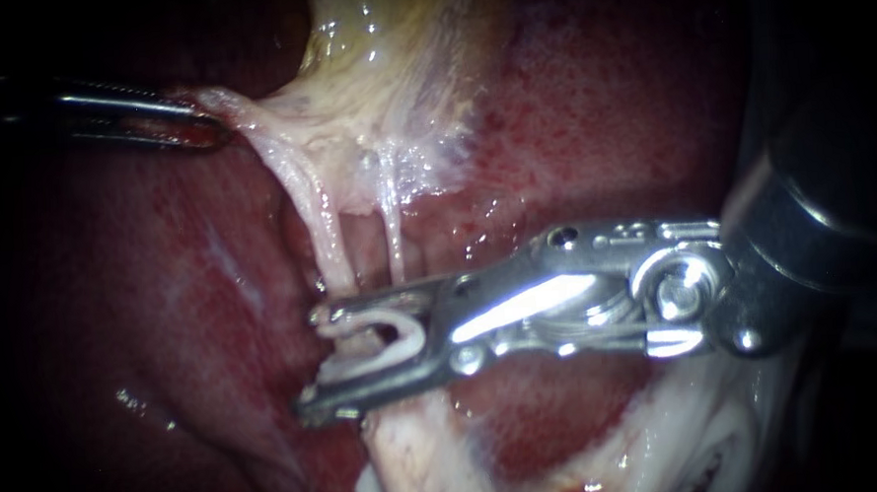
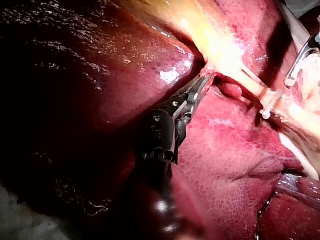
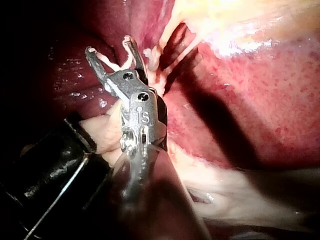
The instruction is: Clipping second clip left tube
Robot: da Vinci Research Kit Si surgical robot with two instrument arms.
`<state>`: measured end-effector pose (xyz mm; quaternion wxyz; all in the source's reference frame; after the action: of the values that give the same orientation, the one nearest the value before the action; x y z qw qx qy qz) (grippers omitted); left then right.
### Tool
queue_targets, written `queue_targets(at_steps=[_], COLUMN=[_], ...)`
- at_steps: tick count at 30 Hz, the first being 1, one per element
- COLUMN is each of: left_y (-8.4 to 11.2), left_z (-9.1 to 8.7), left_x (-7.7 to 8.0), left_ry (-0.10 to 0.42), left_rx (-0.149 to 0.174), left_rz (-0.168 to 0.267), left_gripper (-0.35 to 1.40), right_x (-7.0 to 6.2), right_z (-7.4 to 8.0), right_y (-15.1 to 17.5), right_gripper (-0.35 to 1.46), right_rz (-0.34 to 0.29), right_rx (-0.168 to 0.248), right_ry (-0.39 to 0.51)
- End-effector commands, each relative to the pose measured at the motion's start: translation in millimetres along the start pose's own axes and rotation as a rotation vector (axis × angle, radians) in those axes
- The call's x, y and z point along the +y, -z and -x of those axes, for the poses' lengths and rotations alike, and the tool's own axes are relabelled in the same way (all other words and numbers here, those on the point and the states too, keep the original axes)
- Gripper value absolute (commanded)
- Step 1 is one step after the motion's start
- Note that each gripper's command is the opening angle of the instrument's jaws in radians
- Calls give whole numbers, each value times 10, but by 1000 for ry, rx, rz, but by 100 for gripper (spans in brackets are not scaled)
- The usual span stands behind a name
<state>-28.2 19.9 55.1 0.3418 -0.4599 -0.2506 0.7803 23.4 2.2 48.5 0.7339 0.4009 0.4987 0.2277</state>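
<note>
– Right instrument point(image 1: 315, 363), what is it doing?
– Its jaws stand wide apart and hold a white clip point(image 1: 403, 338), one leg against each jaw. It comes in from the right, over the red liver point(image 1: 602, 140).
– Where is the left tube point(image 1: 327, 236)?
– It runs down behind the two jaws, not yet in the gap of the clip. The right tube point(image 1: 395, 233) is just beside it and goes behind the upper jaw.
– And the left instrument point(image 1: 206, 131)?
– Way over on the left. Its jaws are closed tight on pale tissue point(image 1: 275, 125), and the tissue looks stretched toward it
</note>
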Motion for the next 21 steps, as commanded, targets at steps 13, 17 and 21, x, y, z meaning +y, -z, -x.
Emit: queue_targets(at_steps=[13, 17, 21], left_y=[1, 1, 1], left_z=[1, 1, 2], left_x=[0, 0, 0], left_ry=[-1, -1, -1], left_rx=[0, 0, 0], left_rz=[1, 0, 0], left_gripper=[-35, -35, -35], right_x=[31, 49, 65], right_z=[23, 37, 52], right_y=[22, 28, 26], right_gripper=[50, 50, 50], right_rz=[-4, -2, 2], right_rx=[5, 12, 9], right_ry=[28, 46, 54])
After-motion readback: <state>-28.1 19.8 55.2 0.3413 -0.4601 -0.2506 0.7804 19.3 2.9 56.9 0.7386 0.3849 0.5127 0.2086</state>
